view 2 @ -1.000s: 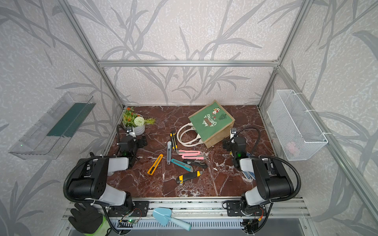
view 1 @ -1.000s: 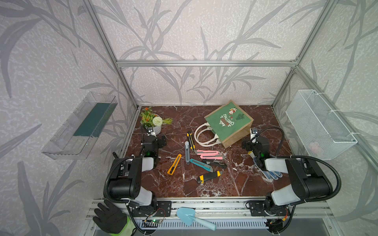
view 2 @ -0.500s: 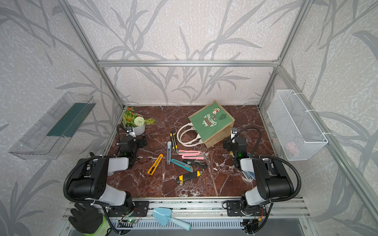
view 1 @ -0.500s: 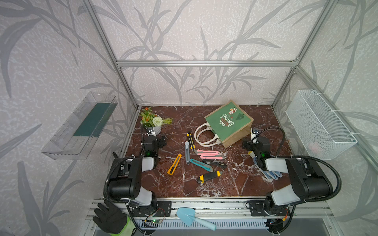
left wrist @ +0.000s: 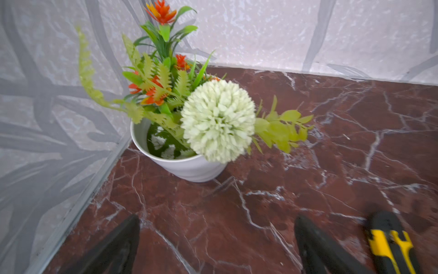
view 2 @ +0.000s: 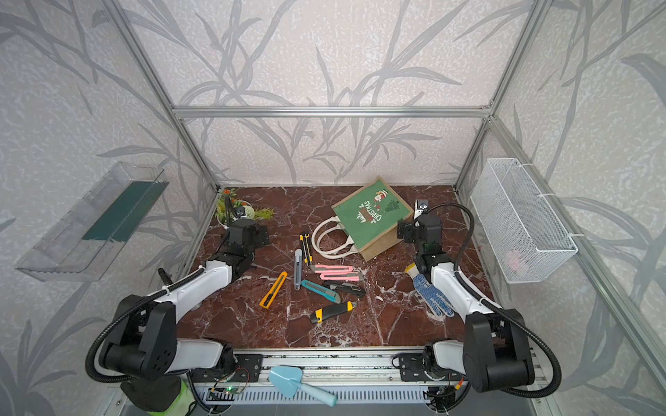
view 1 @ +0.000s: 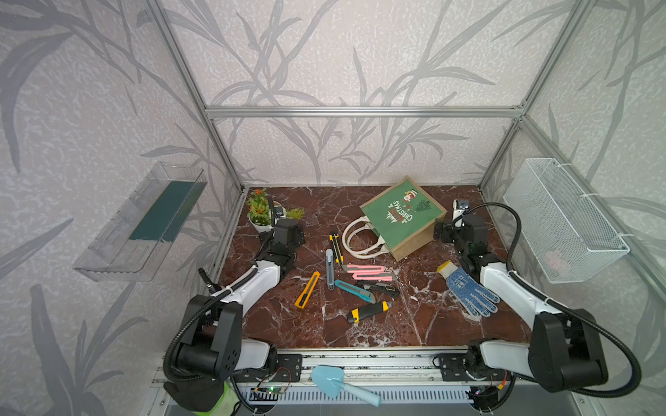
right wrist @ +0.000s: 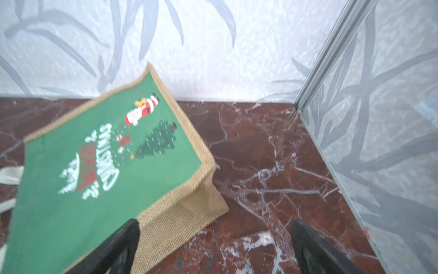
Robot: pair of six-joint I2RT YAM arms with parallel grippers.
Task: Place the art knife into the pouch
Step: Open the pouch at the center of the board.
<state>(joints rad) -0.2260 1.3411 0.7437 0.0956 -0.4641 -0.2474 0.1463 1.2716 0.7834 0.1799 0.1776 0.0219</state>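
- Jaws wide, empty: left gripper (left wrist: 216, 227), right gripper (right wrist: 215, 227).
- No change since a second ago: art knives (view 1: 365, 272) loose on tabletop (view 1: 324, 331), pouch (view 1: 400, 216) on its side; pick not started.

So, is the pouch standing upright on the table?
No, the pouch lies on its side with one green printed face turned up.

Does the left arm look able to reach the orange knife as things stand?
Probably yes. The orange knife lies alone on the marble table, close beside the left arm, with nothing on it. The left hand is open and empty, facing the flower pot, so it would need to pull back first.
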